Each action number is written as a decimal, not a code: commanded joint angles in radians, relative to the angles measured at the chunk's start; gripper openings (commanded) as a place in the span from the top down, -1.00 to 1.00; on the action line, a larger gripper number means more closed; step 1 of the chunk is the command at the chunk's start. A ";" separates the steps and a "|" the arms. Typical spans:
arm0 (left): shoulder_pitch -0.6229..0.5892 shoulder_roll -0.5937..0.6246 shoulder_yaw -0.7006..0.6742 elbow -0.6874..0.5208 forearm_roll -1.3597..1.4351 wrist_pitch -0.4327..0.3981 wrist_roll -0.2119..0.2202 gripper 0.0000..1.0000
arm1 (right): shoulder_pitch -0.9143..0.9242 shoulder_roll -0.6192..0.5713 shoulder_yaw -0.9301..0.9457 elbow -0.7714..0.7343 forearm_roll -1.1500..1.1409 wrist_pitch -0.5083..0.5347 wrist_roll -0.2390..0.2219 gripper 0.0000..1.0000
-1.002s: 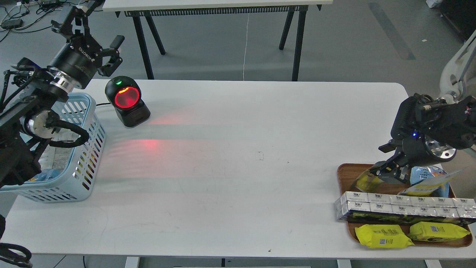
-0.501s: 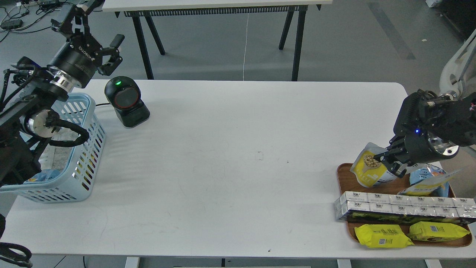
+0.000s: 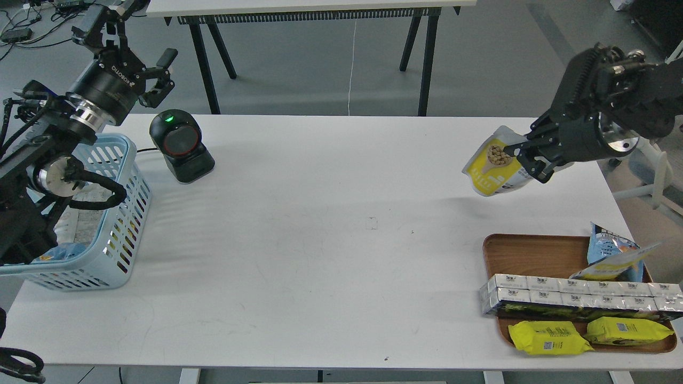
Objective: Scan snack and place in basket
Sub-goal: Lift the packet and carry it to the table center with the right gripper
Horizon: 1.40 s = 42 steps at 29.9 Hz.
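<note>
Two stations wait at the left end of the table [image 3: 341,176]: the basket [image 3: 114,250] at the left edge, already holding some packets, and the scanner [image 3: 180,145] just beside it, green lamp lit, window facing right and forward. Your left gripper [image 3: 160,74] hangs above the scanner with its fingers spread and nothing between them. Leave it clear of the scan path. Well apart at the right, your right gripper [image 3: 525,157] is clamped on the snack [image 3: 493,168], which is held in the air above the table, beyond the tray [image 3: 533,250]. Carry the pouch level across to the scanner. Turn whichever face bears the barcode toward the window; the barcode cannot be located from here. Keep grip pressure constant, since the film may slip.
</note>
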 commanded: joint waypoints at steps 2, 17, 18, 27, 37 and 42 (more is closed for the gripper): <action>-0.014 0.007 0.001 0.006 0.000 0.000 0.000 -0.99 | 0.074 0.227 -0.006 -0.086 0.000 0.000 0.000 1.00; -0.021 0.009 0.000 0.052 0.000 0.000 0.000 -0.99 | 0.090 0.834 -0.078 -0.356 0.000 0.000 0.000 1.00; -0.020 0.009 0.000 0.052 0.000 0.000 0.000 -0.99 | 0.090 0.842 -0.085 -0.356 0.000 0.000 0.000 1.00; -0.015 0.006 0.000 0.066 -0.001 0.000 0.000 -0.99 | 0.085 0.848 -0.118 -0.333 0.000 0.000 0.000 1.00; -0.015 -0.001 -0.002 0.074 -0.003 0.000 0.000 -0.99 | 0.082 0.851 -0.159 -0.284 0.121 0.000 0.000 0.31; -0.017 -0.002 -0.002 0.078 -0.001 0.000 0.000 -0.99 | 0.081 0.854 -0.157 -0.290 0.233 0.000 0.000 -0.89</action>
